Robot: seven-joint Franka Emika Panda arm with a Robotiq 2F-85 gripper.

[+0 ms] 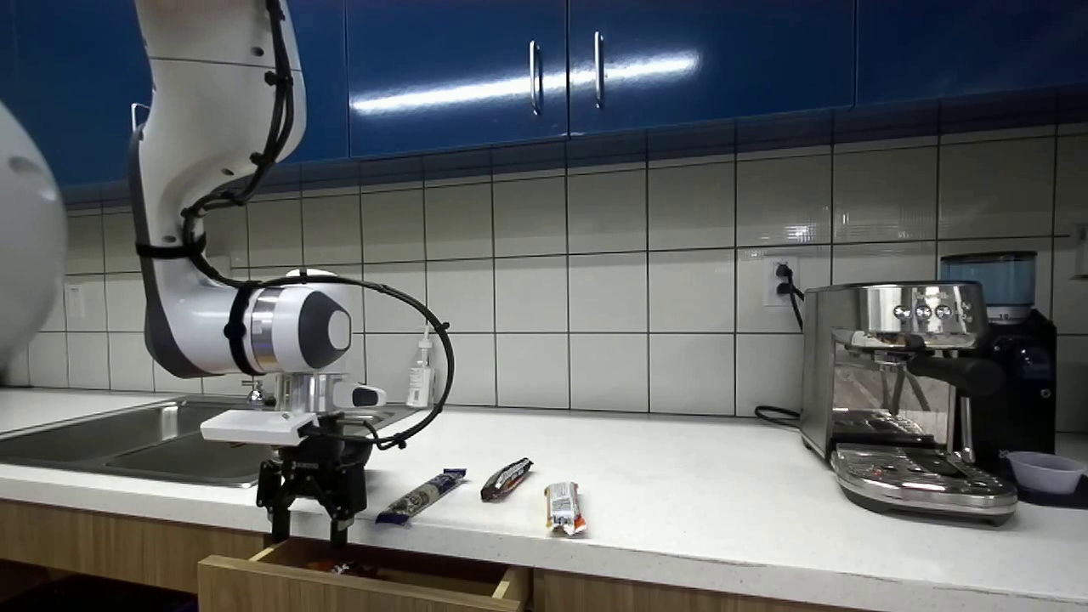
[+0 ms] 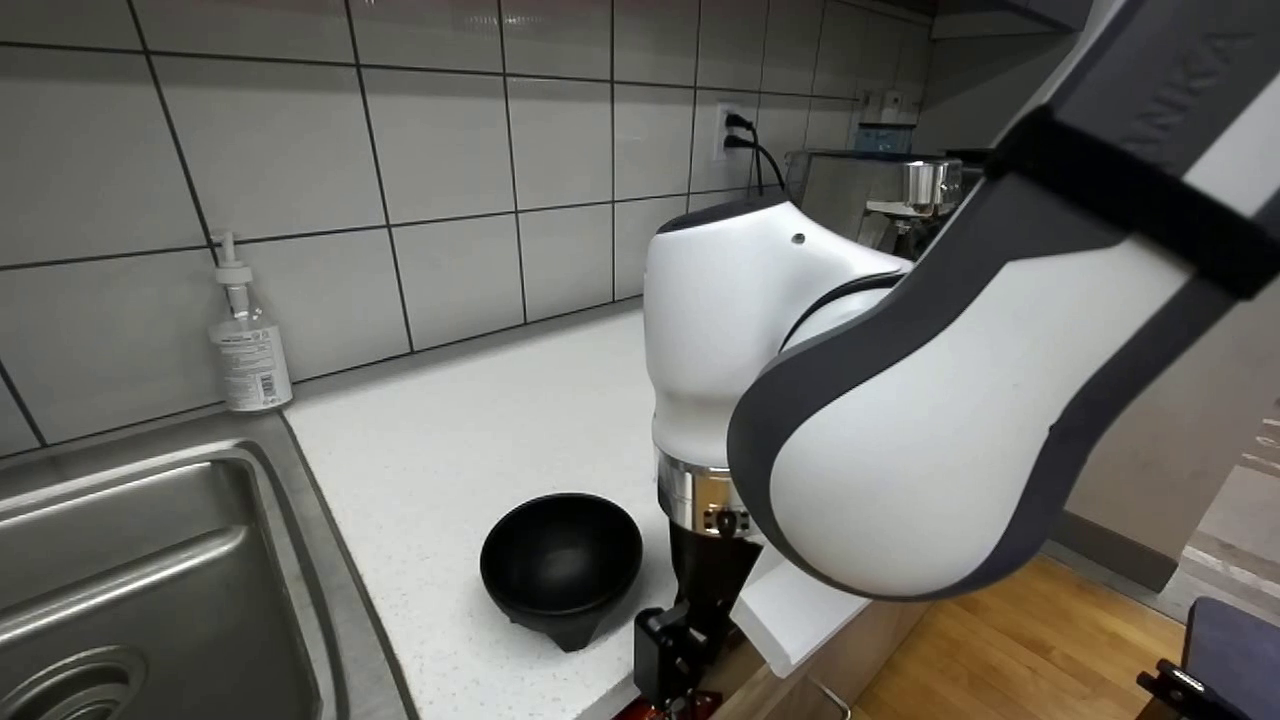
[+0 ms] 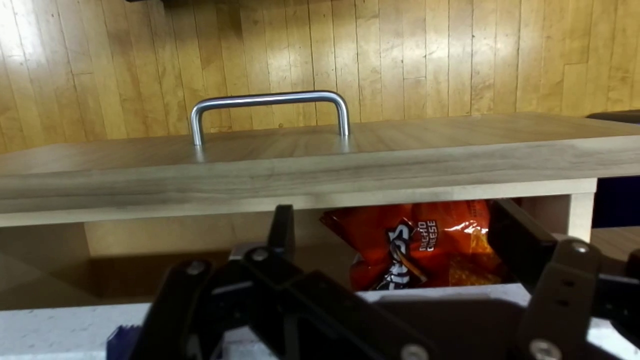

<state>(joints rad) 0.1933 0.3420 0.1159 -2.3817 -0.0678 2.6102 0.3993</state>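
My gripper [image 1: 308, 534] points straight down at the counter's front edge, over a pulled-out wooden drawer [image 1: 340, 592]. Its jaws stand wide apart with nothing held. Inside the drawer lies a red-orange Nacho Cheese chip bag [image 3: 430, 245], seen between the spread fingers in the wrist view, its right end partly hidden by a finger [image 3: 520, 235]. The fingers do not touch the bag. Beside the gripper on the counter rests a black bowl [image 2: 560, 560]. Three wrapped bars lie to the other side: a blue one [image 1: 422, 495], a dark one [image 1: 507, 479] and a white-orange one [image 1: 563, 507].
A metal handle [image 3: 270, 100] sticks out from the drawer front. The sink [image 2: 130, 560] lies beyond the bowl, with a pump bottle [image 2: 250, 350] by the wall. An espresso machine [image 1: 892, 382] and a pale bowl [image 1: 1047, 473] stand farther along the counter [image 1: 680, 501].
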